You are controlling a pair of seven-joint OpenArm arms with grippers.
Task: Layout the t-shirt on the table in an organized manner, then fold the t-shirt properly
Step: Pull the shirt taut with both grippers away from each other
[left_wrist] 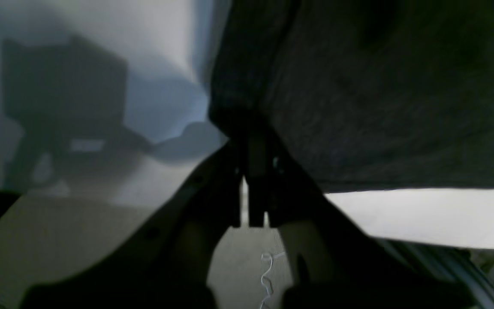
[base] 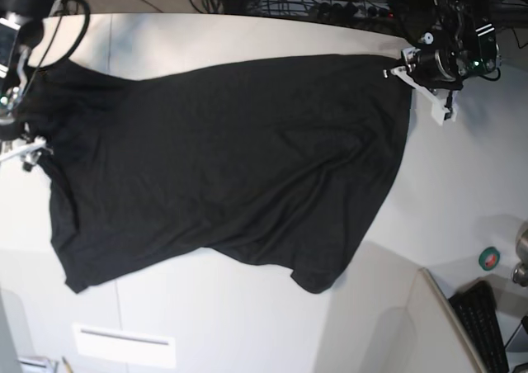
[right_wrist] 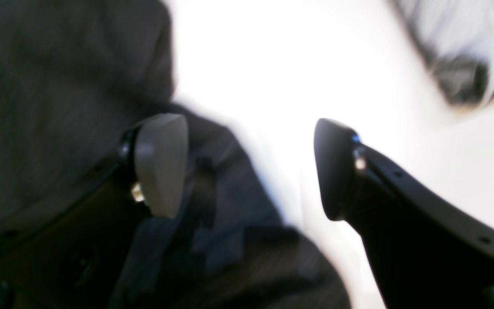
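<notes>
You see the t-shirt spread plain side up across the worktop only in the base view. The left wrist view and the base view show you the left gripper clenched on a corner of the fabric, lifted above the worktop edge. The right wrist view alone shows you the right gripper released, 2 pads apart, 1 beside the cloth. Bare worktop lies beyond the t-shirt's hem and lower edge.
</notes>
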